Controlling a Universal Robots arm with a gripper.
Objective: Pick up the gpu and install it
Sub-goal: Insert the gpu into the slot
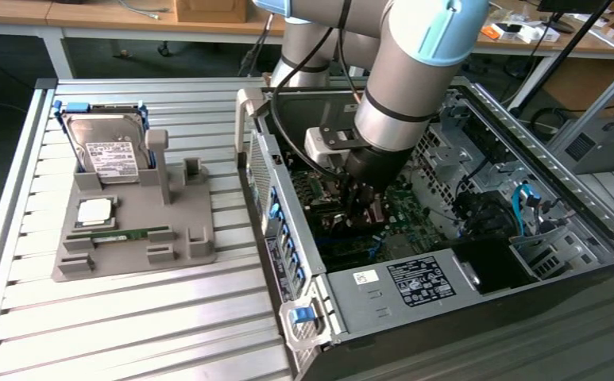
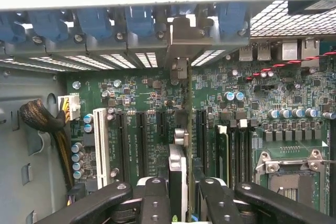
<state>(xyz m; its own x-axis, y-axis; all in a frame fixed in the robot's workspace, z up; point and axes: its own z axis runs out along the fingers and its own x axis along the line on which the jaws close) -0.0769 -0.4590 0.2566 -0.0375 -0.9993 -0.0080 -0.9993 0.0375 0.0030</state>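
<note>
**Ana:** Wrist view had the gpu, a thin dark circuit card with a silver metal bracket at its far end [image 2: 180, 182], seen edge-on and pinched between the black fingers of the gripper [image 2: 178, 203]. So the jaws were narrowed onto the card, not standing wide.

**Ben:** And its long axis?

**Ana:** It ran straight away from the gripper toward the row of blue slot clips [image 2: 105, 22] on the case's rear wall, parallel to the black expansion slots [image 2: 142, 140] of the green motherboard [image 2: 294, 108]. The card lay directly below the fingers, over the board; whether it was seated I could not tell.

**Ben:** Containers?

**Ana:** The open dark computer case [image 1: 413, 278] held the board and the arm's end. The grey fixture tray [image 1: 126, 238], at the exterior view's left, held a silver hard drive [image 1: 110, 155] upright, a square processor chip [image 1: 94, 210] and a narrow green memory stick [image 1: 121, 236].
</note>
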